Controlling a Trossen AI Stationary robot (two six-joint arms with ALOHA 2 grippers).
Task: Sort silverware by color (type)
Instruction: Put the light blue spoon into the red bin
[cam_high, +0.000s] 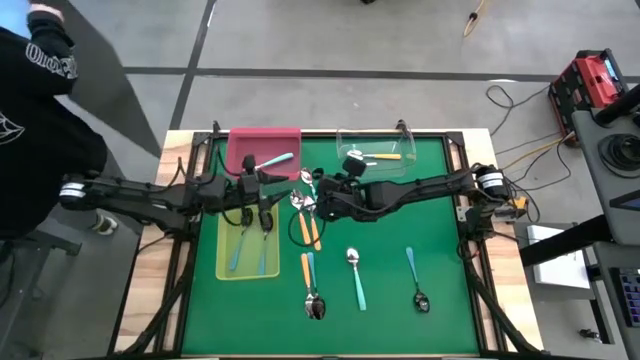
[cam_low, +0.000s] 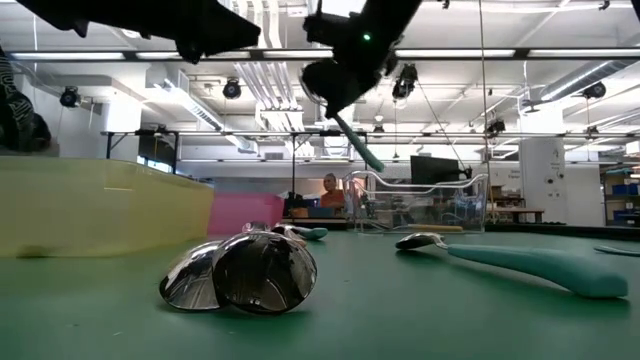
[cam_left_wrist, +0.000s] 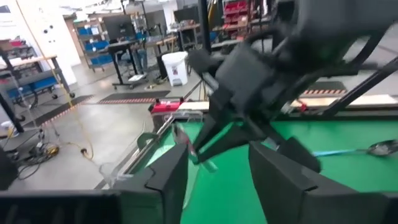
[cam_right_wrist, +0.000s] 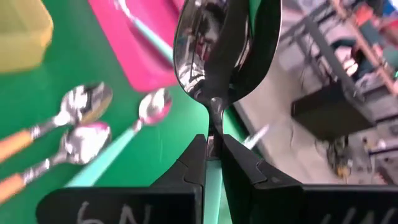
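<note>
The spoon I have in hand, with a mirror-bright metal bowl and a slim teal plastic handle (cam_right_wrist: 208, 50), is clamped at its neck between the closed fingers of the right pincer (cam_right_wrist: 213, 146), lifted clear of the green table mat (cam_high: 430, 220) with its bowl pointing forward out of the fingers.

Directly below this pincer lie two orange-handled spoons (cam_high: 308, 228), side by side, their polished bowls nearest to it. Farther out on the mat, toward my near edge:
- an orange-handled and a teal-handled spoon lying together (cam_high: 310, 285);
- two single teal-handled spoons (cam_high: 355, 278) (cam_high: 415, 275), each apart from the others.

The left pincer (cam_high: 265, 205) is just beside the right one, close enough to crowd it. Its fingers (cam_left_wrist: 168, 180) stand apart with nothing between them.

- The shallow, rectangular, translucent yellow-green plastic tray (cam_high: 222, 270) lies under the left pincer and holds two light-blue-handled spoons (cam_high: 250, 248).
- The opaque pink rectangular tray (cam_high: 245, 140), beyond both pincers, holds one pale blue-green spoon (cam_high: 275, 160).
- The clear plastic tray (cam_high: 400, 135), beyond the right pincer, holds one orange-handled spoon (cam_high: 385, 156).
</note>
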